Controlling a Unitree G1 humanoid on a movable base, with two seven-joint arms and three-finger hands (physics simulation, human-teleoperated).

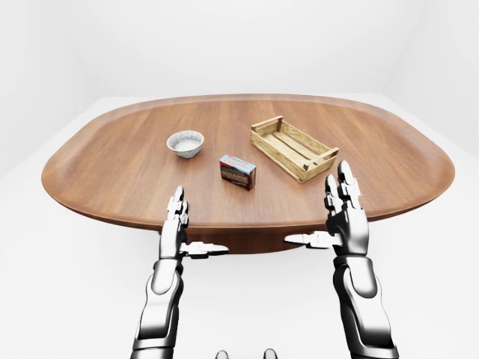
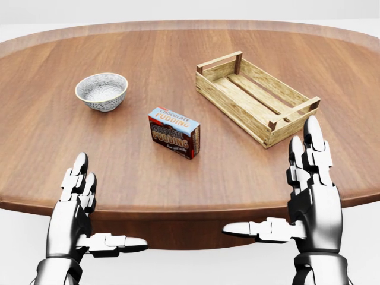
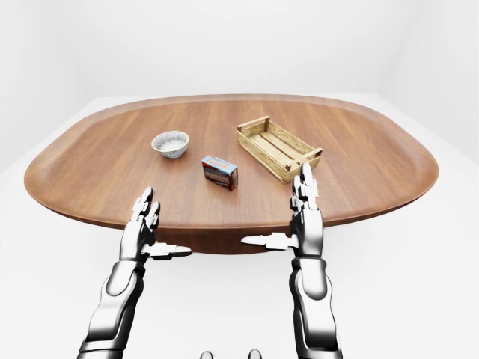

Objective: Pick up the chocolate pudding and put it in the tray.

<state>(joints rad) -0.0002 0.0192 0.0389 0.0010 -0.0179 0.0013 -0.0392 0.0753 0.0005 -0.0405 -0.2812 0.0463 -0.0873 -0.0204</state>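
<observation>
The chocolate pudding box (image 2: 174, 132) stands upright near the middle of the wooden table (image 2: 178, 178), blue-topped with a brown face. The wooden slatted tray (image 2: 255, 97) lies to its upper right and holds nothing. My left hand (image 2: 89, 208) is open, fingers up and thumb out, at the table's near edge, lower left of the box. My right hand (image 2: 291, 190) is open the same way at the near edge, just below the tray's near corner. Neither hand touches anything.
A small silver-grey bowl (image 2: 101, 91) sits to the upper left of the pudding box. The oval table has a raised rim (image 1: 247, 224) and stands in a plain white room.
</observation>
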